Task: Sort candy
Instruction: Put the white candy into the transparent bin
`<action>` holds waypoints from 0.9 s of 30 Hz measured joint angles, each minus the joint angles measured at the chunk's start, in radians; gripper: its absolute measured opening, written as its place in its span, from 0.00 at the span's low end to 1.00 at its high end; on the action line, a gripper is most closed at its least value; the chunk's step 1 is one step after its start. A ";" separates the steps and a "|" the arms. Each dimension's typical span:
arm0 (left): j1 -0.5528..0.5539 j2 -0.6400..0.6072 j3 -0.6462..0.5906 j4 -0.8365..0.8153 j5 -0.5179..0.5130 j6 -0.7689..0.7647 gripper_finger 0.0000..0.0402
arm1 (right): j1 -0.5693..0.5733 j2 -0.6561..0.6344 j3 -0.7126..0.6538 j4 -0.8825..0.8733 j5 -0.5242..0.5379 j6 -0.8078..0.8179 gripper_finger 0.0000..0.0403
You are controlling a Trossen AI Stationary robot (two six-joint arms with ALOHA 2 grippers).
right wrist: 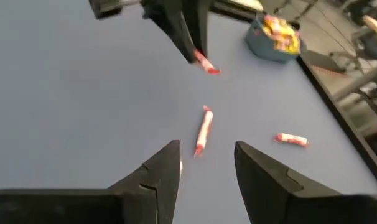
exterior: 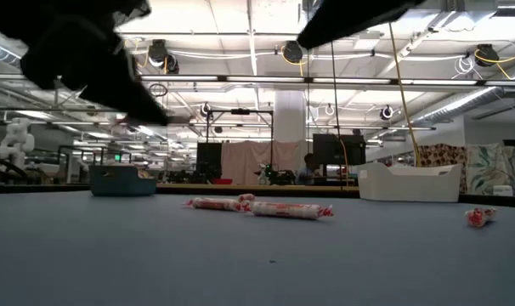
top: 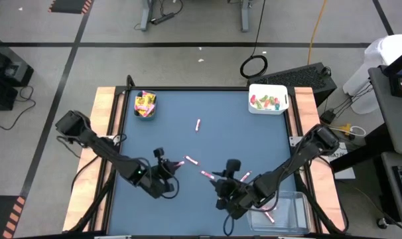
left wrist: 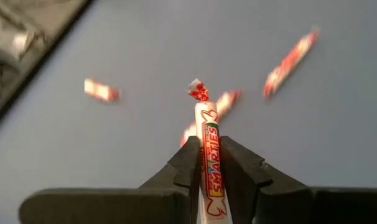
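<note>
Both arms on my rig are all matte black, chunky boxy joints linked by slimmer tubes, with thin black cables looping alongside. The left end effector has two flat, tapered black fingers on a wide black bar; the right end effector has the same wedge-shaped fingers.

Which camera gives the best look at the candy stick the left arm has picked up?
The left wrist view: the candy stick is close up at the lower centre of the frame, pinched between the left gripper fingers. The high view shows only a pink fleck at that gripper, the right wrist view its tip from afar, the low view nothing I can identify.
</note>
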 joint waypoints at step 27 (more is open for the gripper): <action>0.054 -0.108 0.029 0.535 0.027 1.421 0.14 | 0.053 -0.092 -0.001 -0.112 -0.066 0.009 0.36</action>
